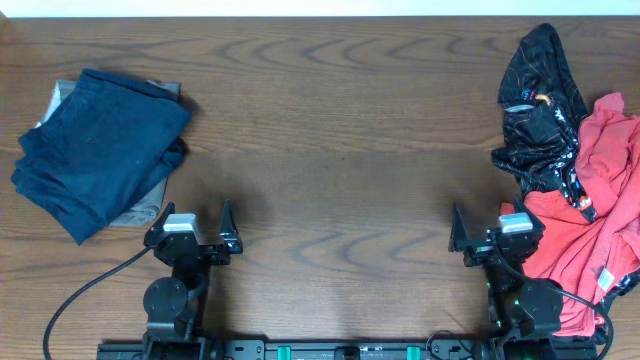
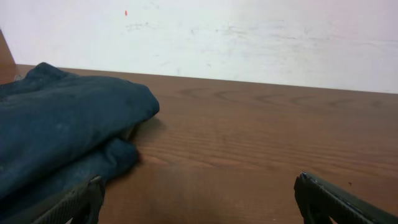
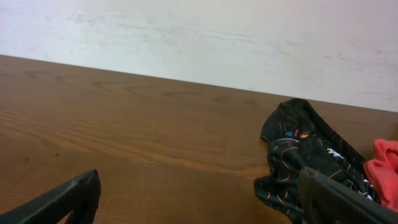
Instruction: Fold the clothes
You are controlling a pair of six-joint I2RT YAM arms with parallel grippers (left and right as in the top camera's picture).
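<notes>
A coral-red T-shirt [image 1: 600, 225] lies crumpled at the table's right edge, with a black shiny patterned garment [image 1: 542, 110] bunched on its far side. Folded navy-blue clothes [image 1: 100, 150] lie stacked at the far left. My left gripper [image 1: 190, 235] stands open near the front edge, just right of the navy pile [image 2: 56, 134], holding nothing. My right gripper [image 1: 487, 238] is open too, empty, just left of the red shirt. In the right wrist view the black garment [image 3: 305, 158] lies ahead to the right, with a sliver of red shirt [image 3: 384, 168] beside it.
The wooden table [image 1: 340, 150] spans the whole overhead view, ending at a white wall [image 3: 205, 37] at the back. A grey folded item [image 1: 150, 205] peeks out under the navy pile. A black cable [image 1: 85, 290] trails from the left gripper.
</notes>
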